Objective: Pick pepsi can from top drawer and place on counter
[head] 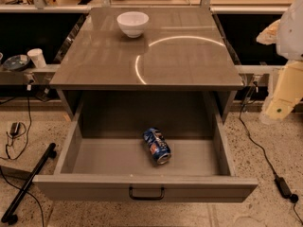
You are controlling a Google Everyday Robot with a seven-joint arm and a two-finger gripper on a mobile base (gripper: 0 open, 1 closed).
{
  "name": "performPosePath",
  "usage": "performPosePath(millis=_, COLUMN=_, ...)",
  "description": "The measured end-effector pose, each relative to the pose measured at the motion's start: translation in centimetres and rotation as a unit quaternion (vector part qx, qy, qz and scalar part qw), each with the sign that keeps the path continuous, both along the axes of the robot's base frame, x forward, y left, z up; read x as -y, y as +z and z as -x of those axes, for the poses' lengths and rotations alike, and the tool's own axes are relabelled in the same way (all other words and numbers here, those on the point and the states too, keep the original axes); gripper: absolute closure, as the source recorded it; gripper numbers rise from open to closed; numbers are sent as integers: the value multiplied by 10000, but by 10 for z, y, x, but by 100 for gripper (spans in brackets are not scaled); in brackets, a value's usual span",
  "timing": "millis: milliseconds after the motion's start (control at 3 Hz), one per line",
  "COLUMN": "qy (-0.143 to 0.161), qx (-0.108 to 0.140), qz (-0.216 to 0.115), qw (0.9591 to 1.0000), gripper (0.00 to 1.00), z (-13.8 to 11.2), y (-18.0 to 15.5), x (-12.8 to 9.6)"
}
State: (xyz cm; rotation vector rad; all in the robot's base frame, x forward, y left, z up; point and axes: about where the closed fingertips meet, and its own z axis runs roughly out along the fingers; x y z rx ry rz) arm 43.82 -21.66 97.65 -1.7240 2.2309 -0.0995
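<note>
The pepsi can (157,146) is lying sideways in the open top drawer (109,157) at 6 o'clock; the pincer (283,96) is hanging at 3 o'clock beside the worktop (180,60) (open or closed: cannot tell).

Speckled terrazzo floor (265,193), black cables (258,146) trailing, pale ledges (251,7) behind.

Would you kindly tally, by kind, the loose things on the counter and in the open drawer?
can: 1, lying in the drawer
bowl: 1, on the counter
Total: 2
The gripper is in view with the arm, at right.
</note>
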Motion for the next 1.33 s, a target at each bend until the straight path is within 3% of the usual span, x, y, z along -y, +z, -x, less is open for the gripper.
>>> performPosePath(millis=333, qy=0, qx=0, qz=-1, qw=10000, gripper=0, z=0, y=0, x=0)
performPosePath(millis=1333, qy=-88, qx=-400, qz=-447, qw=9982, gripper=0, z=9, y=-86, x=5)
